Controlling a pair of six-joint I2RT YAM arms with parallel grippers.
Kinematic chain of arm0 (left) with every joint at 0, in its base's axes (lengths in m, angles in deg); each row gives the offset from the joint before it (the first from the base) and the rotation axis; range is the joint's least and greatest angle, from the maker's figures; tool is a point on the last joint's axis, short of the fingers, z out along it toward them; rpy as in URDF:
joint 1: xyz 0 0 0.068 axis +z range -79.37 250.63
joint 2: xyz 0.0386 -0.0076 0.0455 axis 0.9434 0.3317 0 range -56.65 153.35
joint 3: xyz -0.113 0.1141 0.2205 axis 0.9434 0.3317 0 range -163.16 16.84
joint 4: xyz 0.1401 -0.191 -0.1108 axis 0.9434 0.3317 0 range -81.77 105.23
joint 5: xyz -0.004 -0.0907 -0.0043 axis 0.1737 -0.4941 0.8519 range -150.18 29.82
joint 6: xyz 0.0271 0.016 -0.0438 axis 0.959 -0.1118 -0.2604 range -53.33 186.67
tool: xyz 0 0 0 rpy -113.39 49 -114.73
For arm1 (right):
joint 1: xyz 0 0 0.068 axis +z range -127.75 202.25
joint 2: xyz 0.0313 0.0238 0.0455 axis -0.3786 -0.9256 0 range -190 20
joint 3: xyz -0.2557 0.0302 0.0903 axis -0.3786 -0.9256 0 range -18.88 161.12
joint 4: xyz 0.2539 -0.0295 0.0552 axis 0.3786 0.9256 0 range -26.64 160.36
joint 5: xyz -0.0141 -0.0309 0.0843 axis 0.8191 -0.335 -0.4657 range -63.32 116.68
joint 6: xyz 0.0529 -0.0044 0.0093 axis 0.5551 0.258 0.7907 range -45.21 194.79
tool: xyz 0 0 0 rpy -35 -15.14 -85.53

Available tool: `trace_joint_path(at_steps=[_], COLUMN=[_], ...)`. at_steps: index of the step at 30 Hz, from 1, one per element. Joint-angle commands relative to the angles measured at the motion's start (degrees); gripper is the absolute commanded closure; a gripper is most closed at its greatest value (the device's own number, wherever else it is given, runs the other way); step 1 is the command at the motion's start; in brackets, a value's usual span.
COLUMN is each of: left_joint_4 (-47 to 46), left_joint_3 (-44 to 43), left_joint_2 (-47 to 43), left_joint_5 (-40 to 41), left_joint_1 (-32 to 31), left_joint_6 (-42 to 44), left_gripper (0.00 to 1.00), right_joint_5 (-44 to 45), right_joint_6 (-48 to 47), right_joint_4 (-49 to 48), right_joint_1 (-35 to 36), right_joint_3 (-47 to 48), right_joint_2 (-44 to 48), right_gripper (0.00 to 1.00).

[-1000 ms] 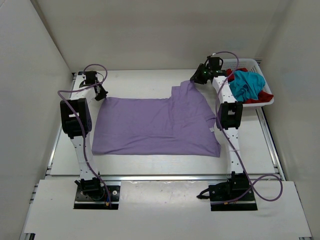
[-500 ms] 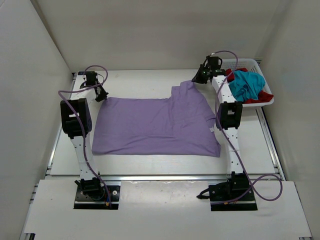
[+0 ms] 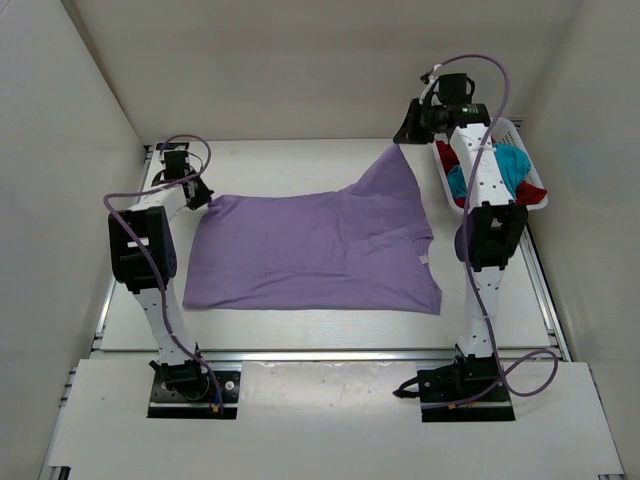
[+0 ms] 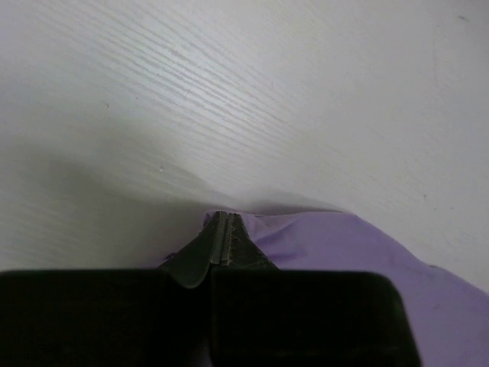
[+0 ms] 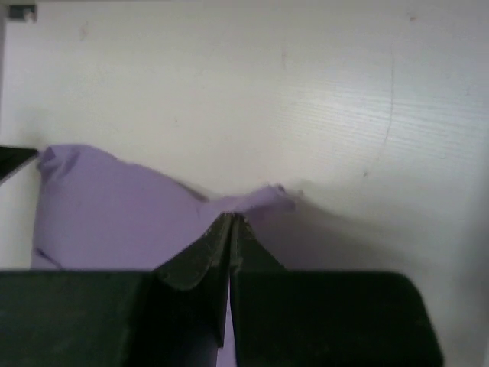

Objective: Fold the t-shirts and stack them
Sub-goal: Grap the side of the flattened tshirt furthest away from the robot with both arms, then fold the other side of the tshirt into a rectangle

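– Right pincer [image 3: 403,140] first: what has it got?

– Its jaws are pressed together on a pinch of cloth, the far right corner of the purple shirt [image 3: 310,250]. That corner is held up off the table [image 3: 290,160], so the cloth rises to a peak there.

– And the left pincer [image 3: 203,196]?

– Closed as well, on the far left corner of the same shirt. It sits low, right at the table top. The wrist view shows purple cloth running into the closed tips.

– Where does the rest of the shirt lie?

– Spread across the middle of the table between the two arms, with its near edge flat. The red shirt [image 3: 443,156] and the teal shirt [image 3: 514,166] are bundled in the white basket [image 3: 522,138] at the far right, beside the right arm.

– So which step is this?

– I judge it to be early work on the first shirt. Both far corners are gripped, either to straighten the cloth or to start the first fold. Nothing is folded or stacked yet.

– What does the next move call for?

– Both arms working together. The right corner is high and the left one low, so they should come level first. Then the far edge can travel toward the near edge without skewing. The grips need to hold until the cloth is laid down. A slip on one side would leave the fold crooked.
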Motion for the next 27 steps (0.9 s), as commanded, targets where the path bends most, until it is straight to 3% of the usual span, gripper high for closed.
trace_joint_path(at_steps=[1, 8, 18, 27], left_joint_4=[-1.8, -3.5, -3.6, -4.0], left_joint_3=[1.1, 5.7, 11.7, 16.2], left_joint_2=[-5.4, -8.2, -15.9, -21.0], left_joint_5=[-2.2, -4.4, -5.9, -6.4], left_joint_1=[-0.1, 2.1, 4.2, 5.8], left_joint_6=[-0.9, -3.3, -4.2, -3.9], left_gripper=[1.00, 1.00, 1.00, 1.00], right_joint_5=[4.9, 7.4, 11.1, 13.0], right_joint_6=[-4.5, -1.4, 4.3, 7.2], right_joint_4=[-3.1, -18.9, -30.8, -34.6], right_joint_1=[1.9, 3.2, 3.2, 4.5], right_joint_3=[-19.2, -49.2, -77.0, -92.5], right_joint_2=[9.2, 24.8, 46.9, 61.4], right_gripper=[1.00, 1.00, 1.00, 1.00])
